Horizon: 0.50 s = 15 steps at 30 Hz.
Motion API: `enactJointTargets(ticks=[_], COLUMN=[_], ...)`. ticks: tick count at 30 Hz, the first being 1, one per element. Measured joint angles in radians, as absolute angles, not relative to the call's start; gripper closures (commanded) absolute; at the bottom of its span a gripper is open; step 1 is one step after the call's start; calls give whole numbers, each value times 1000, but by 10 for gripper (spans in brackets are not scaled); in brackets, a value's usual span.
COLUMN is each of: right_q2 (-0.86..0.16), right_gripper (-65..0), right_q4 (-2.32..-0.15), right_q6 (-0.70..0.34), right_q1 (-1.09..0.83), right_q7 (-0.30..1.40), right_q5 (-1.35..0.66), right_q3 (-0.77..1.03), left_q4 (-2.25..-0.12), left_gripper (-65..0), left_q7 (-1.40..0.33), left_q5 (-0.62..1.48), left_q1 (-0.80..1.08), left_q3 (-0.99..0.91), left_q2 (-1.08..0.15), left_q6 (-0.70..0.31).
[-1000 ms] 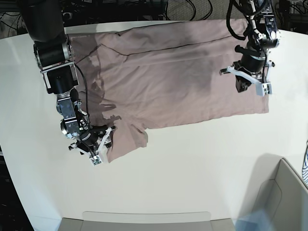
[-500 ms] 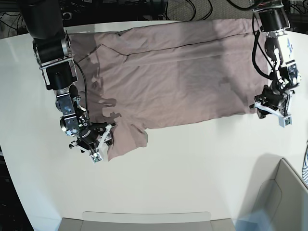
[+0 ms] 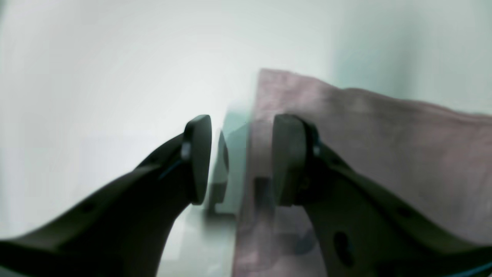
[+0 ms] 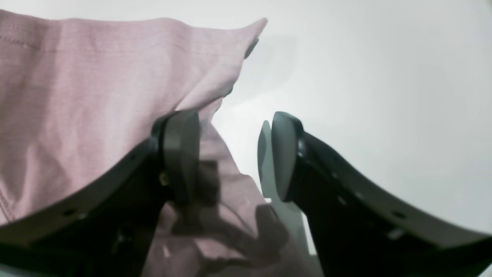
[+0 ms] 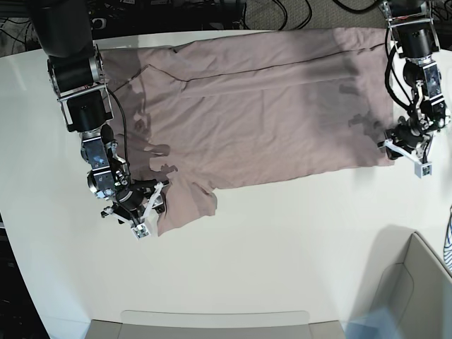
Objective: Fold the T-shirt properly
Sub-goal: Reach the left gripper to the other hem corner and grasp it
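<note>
The dusty-pink T-shirt (image 5: 261, 106) lies spread flat on the white table (image 5: 282, 247). My left gripper (image 5: 406, 152) is open and low at the shirt's near right corner; in the left wrist view (image 3: 242, 161) the shirt's edge (image 3: 384, 146) runs between the jaws. My right gripper (image 5: 150, 212) is open at the near left sleeve; in the right wrist view (image 4: 234, 157) one fingertip (image 4: 180, 154) rests on the sleeve (image 4: 96, 84), the other over bare table.
A grey bin (image 5: 417, 296) stands at the near right corner. A blue-and-white striped cloth (image 5: 448, 244) shows at the right edge. Cables lie beyond the far table edge.
My left gripper has moved from above the shirt's right part out and down to its near right corner. My right gripper has stayed at the sleeve.
</note>
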<state>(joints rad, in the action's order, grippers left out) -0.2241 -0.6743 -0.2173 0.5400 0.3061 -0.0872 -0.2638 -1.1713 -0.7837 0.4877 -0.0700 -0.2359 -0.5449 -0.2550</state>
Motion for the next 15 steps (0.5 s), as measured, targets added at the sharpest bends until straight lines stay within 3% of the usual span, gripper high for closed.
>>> enactJointTargets(ticks=[4, 7, 13, 15], right_q2=[-223, -221, -221, -221], right_gripper=[-303, -303, -303, -301], right_q4=[-673, -669, -668, -668], right_q6=[-217, -217, -214, -214], right_q1=[540, 541, 541, 541], right_q7=[306, 306, 305, 305], right_q5=[-87, -83, -87, -87], right_q3=[-264, -264, -264, -268], left_q4=[-1143, -1085, -1024, -1027], left_gripper=[-251, -233, -228, -185], left_q7=[-775, -737, -678, -678], left_q5=[499, 589, 601, 599], left_q1=[-73, -83, -97, -94], left_q3=[-204, -180, -178, -175], left_q2=[-549, -554, -554, -554], left_q6=[-271, -363, -375, -375])
